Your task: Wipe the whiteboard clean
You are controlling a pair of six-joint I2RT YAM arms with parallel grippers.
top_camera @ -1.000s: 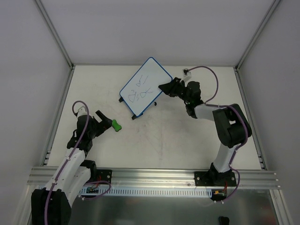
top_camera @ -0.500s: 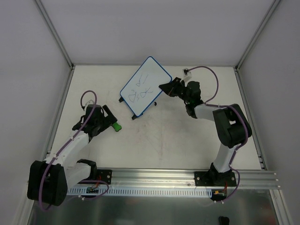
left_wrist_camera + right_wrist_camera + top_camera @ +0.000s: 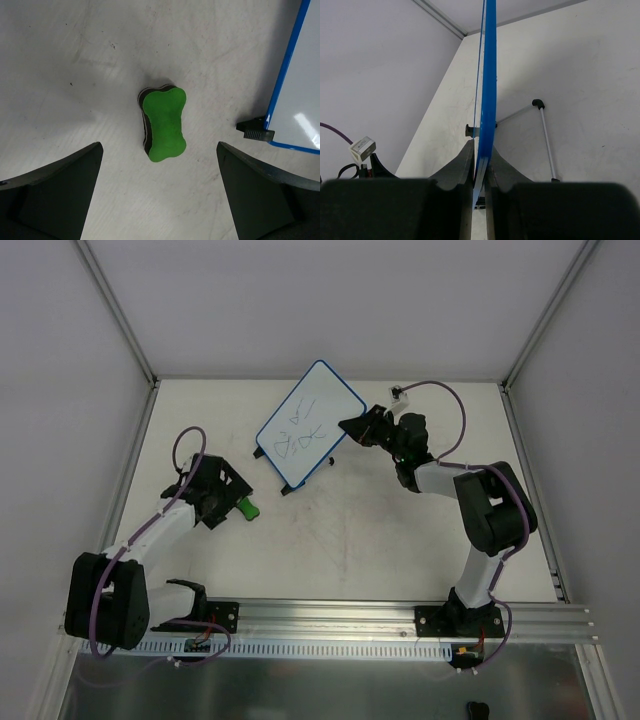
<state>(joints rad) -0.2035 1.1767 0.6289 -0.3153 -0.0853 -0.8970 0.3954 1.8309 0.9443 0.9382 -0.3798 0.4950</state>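
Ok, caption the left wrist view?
Open left gripper hovers over a green bone-shaped eraser beside a black foot of the blue-rimmed whiteboard.

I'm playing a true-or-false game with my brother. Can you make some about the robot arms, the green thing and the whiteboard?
1. The right gripper is pinching the edge of the whiteboard. True.
2. The left gripper is holding the green eraser. False: that gripper is open, and the eraser lies untouched between its spread fingers.
3. The whiteboard has scribbles on it. True.
4. The green eraser is lying on the whiteboard. False: it lies on the table, next to the board's near corner.
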